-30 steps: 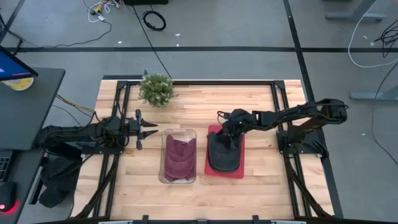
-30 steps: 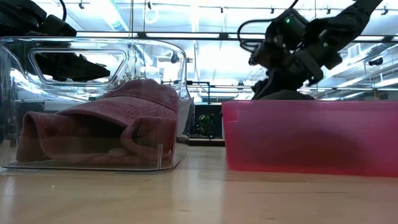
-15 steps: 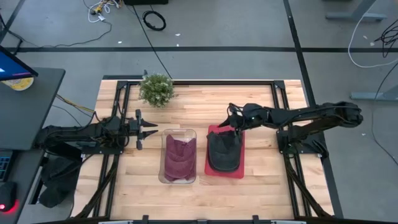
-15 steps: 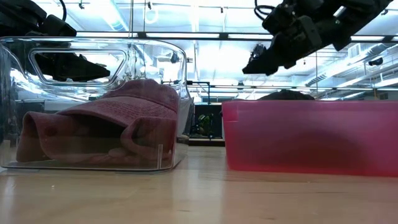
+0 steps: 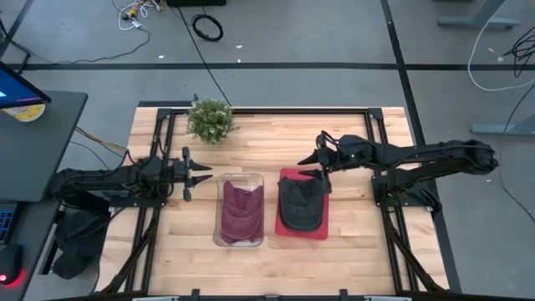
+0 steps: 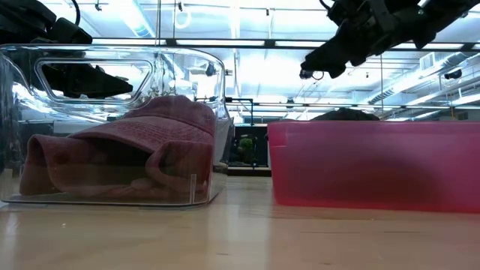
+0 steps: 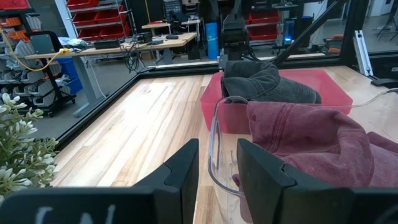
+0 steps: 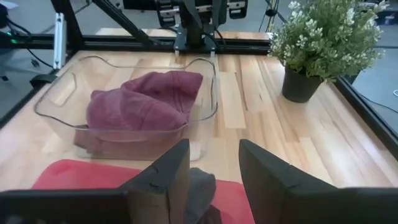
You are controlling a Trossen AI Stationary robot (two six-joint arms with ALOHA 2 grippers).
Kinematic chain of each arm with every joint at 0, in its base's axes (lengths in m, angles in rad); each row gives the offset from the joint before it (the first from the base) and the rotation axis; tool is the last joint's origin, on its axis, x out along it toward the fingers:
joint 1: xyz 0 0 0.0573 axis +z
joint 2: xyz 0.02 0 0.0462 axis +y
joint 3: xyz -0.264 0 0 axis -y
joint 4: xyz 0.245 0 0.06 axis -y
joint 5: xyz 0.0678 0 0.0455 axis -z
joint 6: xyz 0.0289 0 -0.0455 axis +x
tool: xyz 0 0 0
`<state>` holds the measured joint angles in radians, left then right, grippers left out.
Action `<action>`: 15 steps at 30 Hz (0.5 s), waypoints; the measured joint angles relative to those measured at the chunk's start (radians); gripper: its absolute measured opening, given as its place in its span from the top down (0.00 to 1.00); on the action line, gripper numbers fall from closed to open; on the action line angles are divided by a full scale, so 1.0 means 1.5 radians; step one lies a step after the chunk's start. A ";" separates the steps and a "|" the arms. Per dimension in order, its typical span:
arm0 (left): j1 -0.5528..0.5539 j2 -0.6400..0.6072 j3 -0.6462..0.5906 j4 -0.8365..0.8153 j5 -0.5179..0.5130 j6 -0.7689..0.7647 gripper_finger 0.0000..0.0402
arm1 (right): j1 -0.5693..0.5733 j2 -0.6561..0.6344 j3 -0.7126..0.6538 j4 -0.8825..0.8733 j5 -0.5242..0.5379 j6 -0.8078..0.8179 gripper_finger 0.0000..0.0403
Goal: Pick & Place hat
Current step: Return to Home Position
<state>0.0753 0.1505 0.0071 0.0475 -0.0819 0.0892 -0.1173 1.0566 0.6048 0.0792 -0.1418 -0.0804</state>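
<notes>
A dark grey hat (image 5: 301,203) lies in a red tray (image 5: 282,224); its crown shows above the tray wall in the low view (image 6: 345,115). A maroon hat (image 5: 241,209) lies crumpled in a clear bin (image 5: 222,240) left of the tray. My right gripper (image 5: 320,164) hangs open above the tray's far edge, clear of the grey hat (image 8: 199,186), and is high in the low view (image 6: 315,71). My left gripper (image 5: 191,174) is open and level at the bin's far-left corner (image 7: 217,146), touching nothing.
A potted plant (image 5: 210,119) stands near the table's far edge, left of centre. Black frame rails (image 5: 251,109) run along the table's edges. Bare wood lies between the plant and the tray and along the near edge.
My right gripper has come up off the grey hat inside the tray and drawn back toward the table's right and far edges, now well above the tray's rim. The grey hat stays lying in the tray.
</notes>
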 joint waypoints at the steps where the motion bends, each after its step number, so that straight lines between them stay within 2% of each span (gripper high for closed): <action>1: 0.000 0.000 0.000 0.000 0.000 0.000 0.71 | 0.000 -0.004 0.000 -0.001 -0.005 0.002 0.65; 9: 0.000 0.000 0.000 0.000 0.000 0.000 0.71 | 0.001 -0.049 0.000 -0.011 -0.083 0.002 0.65; 15: 0.000 0.000 0.000 0.000 0.000 0.000 0.71 | 0.001 -0.100 0.000 -0.031 -0.087 0.001 0.65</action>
<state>0.0756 0.1503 0.0073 0.0477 -0.0818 0.0893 -0.1158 0.9067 0.6048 0.0330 -0.2724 -0.0788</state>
